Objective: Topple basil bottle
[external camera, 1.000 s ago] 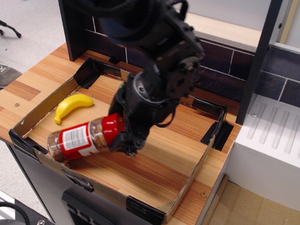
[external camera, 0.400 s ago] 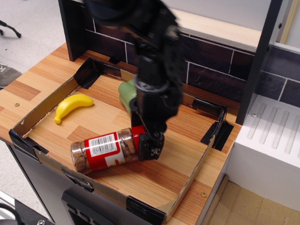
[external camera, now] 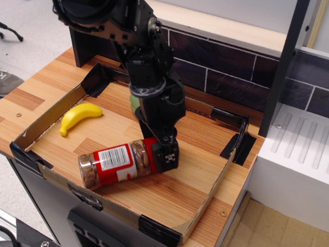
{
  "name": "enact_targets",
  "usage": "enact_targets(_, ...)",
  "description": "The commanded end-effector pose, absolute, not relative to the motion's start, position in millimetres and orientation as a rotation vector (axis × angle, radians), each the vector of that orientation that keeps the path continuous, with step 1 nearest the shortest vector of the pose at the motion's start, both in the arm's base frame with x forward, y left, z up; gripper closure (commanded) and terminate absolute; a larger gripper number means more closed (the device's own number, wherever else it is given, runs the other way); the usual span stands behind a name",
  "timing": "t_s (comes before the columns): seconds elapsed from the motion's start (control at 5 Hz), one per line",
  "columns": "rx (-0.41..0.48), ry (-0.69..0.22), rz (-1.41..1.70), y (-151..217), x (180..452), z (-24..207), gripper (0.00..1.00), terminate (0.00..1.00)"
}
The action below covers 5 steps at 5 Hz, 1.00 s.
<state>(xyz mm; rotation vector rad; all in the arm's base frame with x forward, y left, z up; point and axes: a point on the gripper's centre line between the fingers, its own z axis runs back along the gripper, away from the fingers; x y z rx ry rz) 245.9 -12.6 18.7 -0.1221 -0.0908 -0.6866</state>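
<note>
The basil bottle (external camera: pixel 115 164) lies on its side on the floor of the cardboard tray (external camera: pixel 203 203), near the front edge. Its red cap (external camera: pixel 152 153) points right and its barcode label faces up. My gripper (external camera: pixel 168 156) hangs straight down at the cap end of the bottle. Its near finger stands just beside the cap, and the jaws look parted and hold nothing. The far finger is hidden behind the near one.
A yellow banana (external camera: pixel 79 116) lies at the tray's left. A green pepper (external camera: pixel 134 101) shows partly behind my arm. A dark tiled back wall (external camera: pixel 231 72) runs behind the tray, and a white unit (external camera: pixel 298 154) stands to the right.
The bottle, held tilted by its cap a second ago, now lies flat on the tray floor. My arm has straightened upright and the finger has come off the cap.
</note>
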Motion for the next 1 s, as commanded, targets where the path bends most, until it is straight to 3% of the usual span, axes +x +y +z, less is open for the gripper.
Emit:
enact_targets(0.0, -0.122, -0.141, -0.617, -5, 259, 68, 0.00, 0.00)
enact_targets(0.4, -0.084, -0.219, -0.459, 9, 271, 110, 0.00, 0.00)
enact_targets(0.6, -0.084, -0.219, -0.459, 9, 271, 110, 0.00, 0.00)
enact_targets(0.8, -0.084, -0.219, -0.459, 9, 271, 110, 0.00, 1.00)
